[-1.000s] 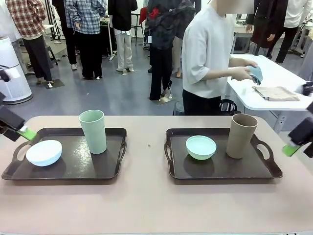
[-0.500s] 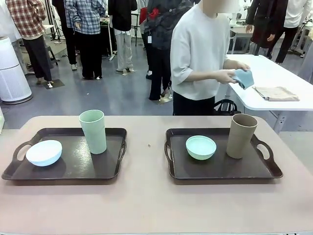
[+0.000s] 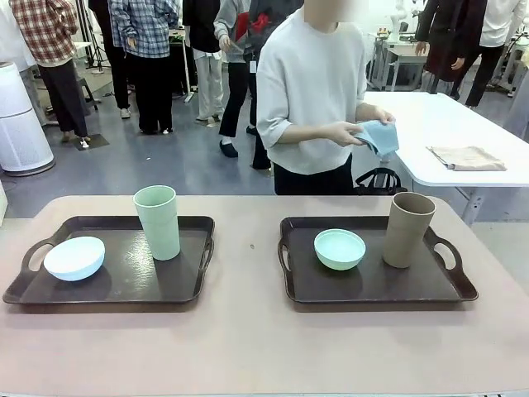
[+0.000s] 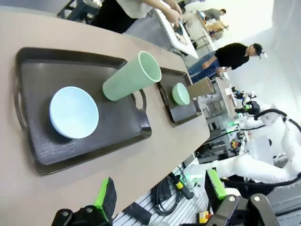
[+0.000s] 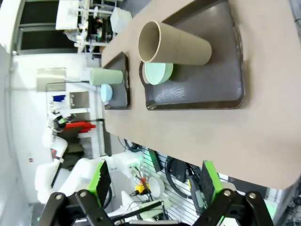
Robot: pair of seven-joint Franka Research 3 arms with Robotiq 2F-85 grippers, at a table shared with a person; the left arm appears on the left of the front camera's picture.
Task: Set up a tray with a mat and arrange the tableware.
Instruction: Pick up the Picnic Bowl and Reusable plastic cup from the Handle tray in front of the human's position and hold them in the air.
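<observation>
Two dark trays sit on the table. The left tray (image 3: 116, 285) holds a pale blue bowl (image 3: 74, 257) and a pale green cup (image 3: 157, 222). On the right tray (image 3: 372, 285) stand a mint green bowl (image 3: 340, 248) and a tan cup (image 3: 408, 229). At the far side a person holds a folded blue mat (image 3: 378, 136) in both hands. My left gripper (image 4: 160, 193) hangs open off the table's edge, well back from the blue bowl (image 4: 74, 112). My right gripper (image 5: 155, 183) is open too, off the edge short of the tan cup (image 5: 174, 43).
A tan mat (image 3: 467, 157) lies on the white table (image 3: 430, 124) behind the person. Bare tabletop runs between the two trays and along the near edge. Other people stand farther back in the room.
Both grippers, at the picture's left and right edges a second ago, have pulled out of the front view. The person has turned from the white table toward ours, carrying the blue mat leftward.
</observation>
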